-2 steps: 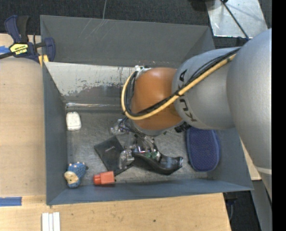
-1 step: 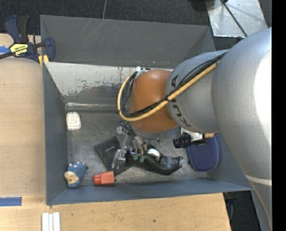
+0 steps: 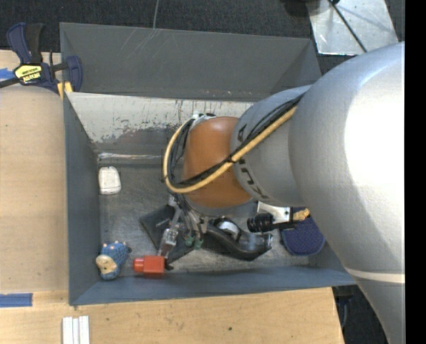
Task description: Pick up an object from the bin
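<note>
My gripper [image 3: 175, 231] hangs below the orange wrist cover, low in the front middle of the bin. It is right above a black flat piece [image 3: 154, 224] and close to a small red block [image 3: 149, 265] by the front wall. Whether anything is held I cannot make out. A black curved tool [image 3: 235, 244] lies just to the right of the gripper.
A blue and tan toy figure [image 3: 112, 259] lies in the front left corner. A small white block [image 3: 109, 180] sits alone at the left. A blue round pad [image 3: 303, 239] and a white and black handle [image 3: 276, 218] lie at the right, partly under the arm.
</note>
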`<action>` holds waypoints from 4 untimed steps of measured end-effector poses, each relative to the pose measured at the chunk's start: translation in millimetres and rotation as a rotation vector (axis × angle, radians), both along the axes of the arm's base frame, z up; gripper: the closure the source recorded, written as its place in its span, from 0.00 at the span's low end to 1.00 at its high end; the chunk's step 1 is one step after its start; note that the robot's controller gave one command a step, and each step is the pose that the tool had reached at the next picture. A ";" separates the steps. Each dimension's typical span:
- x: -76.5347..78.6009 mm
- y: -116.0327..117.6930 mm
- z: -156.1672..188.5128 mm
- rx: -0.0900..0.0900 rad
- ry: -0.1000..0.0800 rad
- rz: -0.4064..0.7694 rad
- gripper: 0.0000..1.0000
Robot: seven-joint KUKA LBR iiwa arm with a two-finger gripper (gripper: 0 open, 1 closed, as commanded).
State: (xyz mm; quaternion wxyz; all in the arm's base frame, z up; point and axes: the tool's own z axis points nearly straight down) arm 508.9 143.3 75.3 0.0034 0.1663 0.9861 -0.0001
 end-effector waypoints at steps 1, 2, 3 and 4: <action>1.2 -0.5 2.3 0.001 0.004 0.001 0.00; 6.7 -1.0 5.8 0.004 -0.016 -0.002 1.00; 7.5 -1.2 18.5 0.002 0.004 -0.003 1.00; 8.4 -2.2 56.0 0.002 0.004 -0.003 1.00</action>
